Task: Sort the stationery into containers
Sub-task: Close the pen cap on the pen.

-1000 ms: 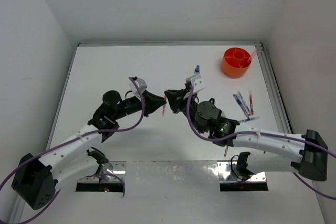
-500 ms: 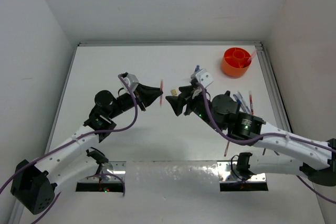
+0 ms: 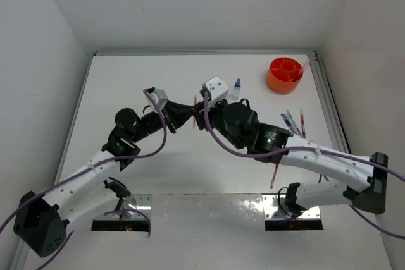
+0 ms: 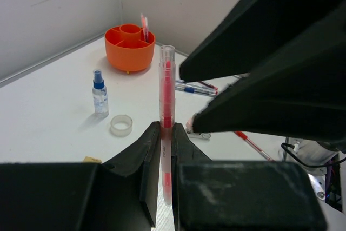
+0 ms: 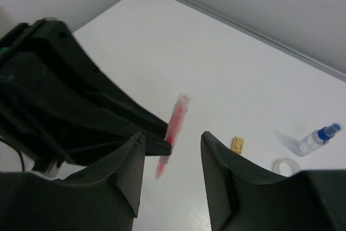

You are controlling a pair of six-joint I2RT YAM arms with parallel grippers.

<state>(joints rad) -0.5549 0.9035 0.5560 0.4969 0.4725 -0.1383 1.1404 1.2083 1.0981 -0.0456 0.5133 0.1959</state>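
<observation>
My left gripper (image 4: 166, 129) is shut on a red pen (image 4: 166, 90) and holds it upright above the table's middle. My right gripper (image 5: 173, 136) faces it, open. The same pen (image 5: 178, 113) shows in the gap between the right fingers, and neither finger touches it. From above, the left gripper (image 3: 188, 109) and the right gripper (image 3: 200, 113) meet nose to nose. The orange tub (image 3: 285, 75) stands at the far right with a pen leaning in it. Several pens (image 3: 292, 123) lie loose on the table near the tub.
A blue-capped bottle (image 4: 99, 91), a clear tape ring (image 4: 121, 125) and a tan eraser (image 5: 237, 144) sit on the table behind the grippers. A white eraser (image 4: 203, 133) and a red pen (image 4: 251, 143) lie to the right, under the right arm.
The right gripper let go of the pen, opened and drew back, then swung in again with its wrist turned. The left gripper has kept the pen and shifted slightly.
</observation>
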